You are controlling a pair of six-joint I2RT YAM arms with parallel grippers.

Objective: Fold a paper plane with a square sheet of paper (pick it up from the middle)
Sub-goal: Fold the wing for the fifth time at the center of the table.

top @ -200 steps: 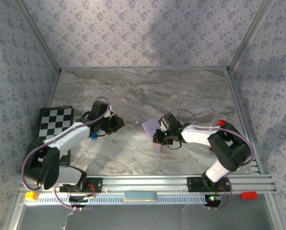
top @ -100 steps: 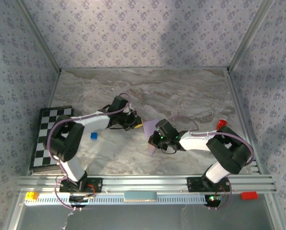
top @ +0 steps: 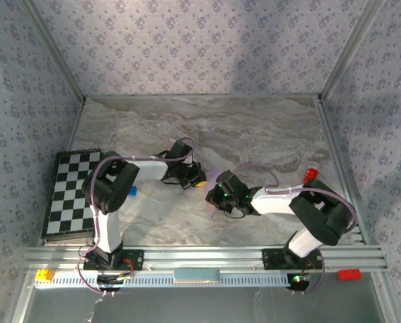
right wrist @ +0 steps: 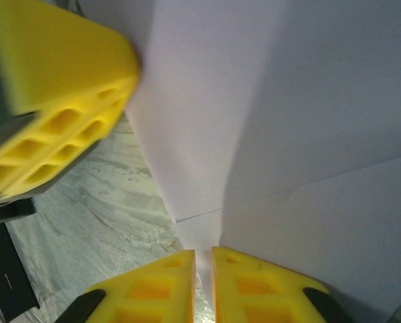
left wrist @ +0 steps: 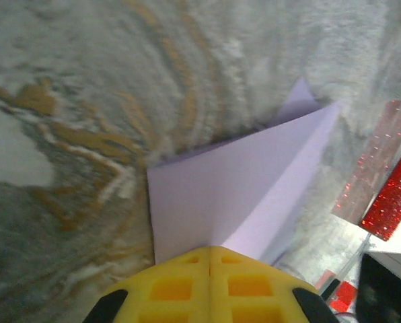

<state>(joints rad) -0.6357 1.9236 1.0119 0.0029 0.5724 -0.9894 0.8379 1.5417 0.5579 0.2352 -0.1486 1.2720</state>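
Two arms, one sheet of paper (left wrist: 221, 185), one chequered board (top: 69, 195) and one blue cube (top: 132, 191) show over the marbled table (top: 207, 128). The left arm (top: 107, 188) bends at the elbow and reaches inward, its gripper (left wrist: 210, 252) clenched, the two yellow fingertips meeting beside the paper. The right arm (top: 278, 202) stretches inward from the other side; its gripper (right wrist: 204, 252) is released, with a narrow gap between the fingers, over the paper. Pale lilac and partly folded, the paper lies between the arms near mid-table, creased lengthwise, with one flap raised and pointed tips at its far end
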